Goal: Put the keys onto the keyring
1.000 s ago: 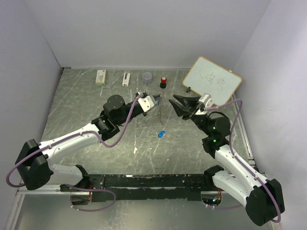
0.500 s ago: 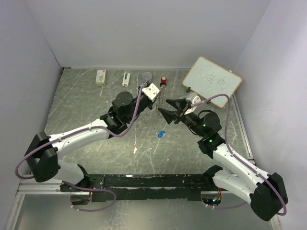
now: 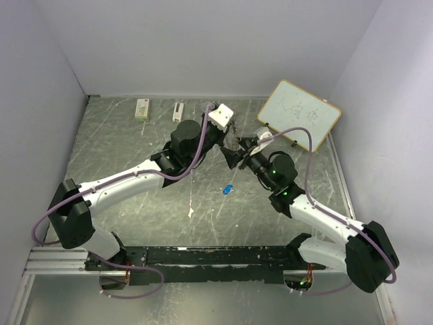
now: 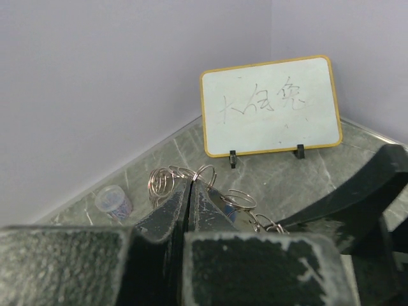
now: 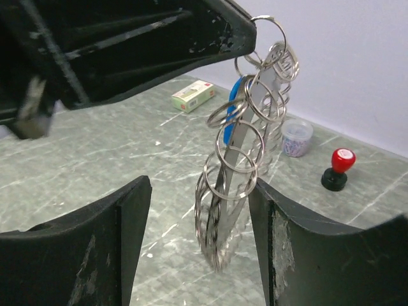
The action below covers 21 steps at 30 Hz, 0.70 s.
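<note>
The left gripper (image 4: 191, 191) has its two fingers pressed tight together, and it is pinching the top loop of the keyring (image 5: 239, 150). The keyring hangs up in the air, above the far middle of the table (image 3: 122, 156). It hangs straight down like a long bunch of little loops, so its long way goes up and down, with the held end on top and the loose end pointing at the table. A blue bit (image 5: 236, 95) sits high in the bunch, and I think it is one of the keys, already on. The right gripper (image 5: 199, 191) has its fingers spread wide. The keyring hangs right between them, and neither finger seems to touch it. So the keyring is in front of the right gripper, in the gap. The other blue key (image 3: 228, 189) lies flat on the table, lower down and closer to the robot's bases, well apart from both grippers. It is tilted a little, but it is too small to tell which end is which. The right hand is the free one, so I think it is about to close on the hanging keyring. The red knob (image 5: 338, 167) and the small cup (image 5: 296, 137) stand behind the bunch.
</note>
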Motion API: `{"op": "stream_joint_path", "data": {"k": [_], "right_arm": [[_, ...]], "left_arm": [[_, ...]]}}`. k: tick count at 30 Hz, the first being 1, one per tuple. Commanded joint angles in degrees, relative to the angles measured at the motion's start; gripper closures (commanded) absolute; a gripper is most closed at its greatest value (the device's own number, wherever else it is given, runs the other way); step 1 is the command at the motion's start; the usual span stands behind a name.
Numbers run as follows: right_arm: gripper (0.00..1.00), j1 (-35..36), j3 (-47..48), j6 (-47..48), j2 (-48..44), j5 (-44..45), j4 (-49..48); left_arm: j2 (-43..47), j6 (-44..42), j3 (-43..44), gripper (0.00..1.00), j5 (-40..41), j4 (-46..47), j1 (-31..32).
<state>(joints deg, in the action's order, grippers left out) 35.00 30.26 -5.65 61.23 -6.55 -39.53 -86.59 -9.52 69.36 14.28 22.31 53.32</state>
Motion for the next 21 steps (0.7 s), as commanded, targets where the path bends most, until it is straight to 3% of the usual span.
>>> {"op": "stream_joint_path", "data": {"k": [1, 4, 9, 14, 16, 21], "right_arm": [[0.38, 0.4, -0.3, 1.4, 3.1, 5.4, -8.2], [0.42, 0.4, 0.2, 0.9, 5.1, 9.0, -9.3], [0.73, 0.4, -0.6, 3.8, 3.7, 13.8, -7.8], [0.94, 0.4, -1.6, 9.7, -0.4, 14.3, -4.6], [1.0, 0.4, -1.6, 12.7, -1.8, 13.3, -2.8], [1.0, 0.5, -0.7, 18.7, -4.4, 12.0, 2.2]], "left_arm": [[-0.7, 3.0, 3.3, 0.93, 1.1, -1.1, 1.8], [-1.1, 3.5, 3.8, 0.93, 1.6, -2.4, 2.8], [-1.2, 2.2, 6.4, 0.93, 3.0, -8.4, 3.1], [-2.4, -2.0, 11.6, 0.93, 3.6, -17.9, 3.1], [-3.3, -3.6, 14.3, 0.93, 3.2, -21.7, 3.1], [-6.1, -7.5, 20.5, 0.93, 3.1, -30.4, 3.1]]}}
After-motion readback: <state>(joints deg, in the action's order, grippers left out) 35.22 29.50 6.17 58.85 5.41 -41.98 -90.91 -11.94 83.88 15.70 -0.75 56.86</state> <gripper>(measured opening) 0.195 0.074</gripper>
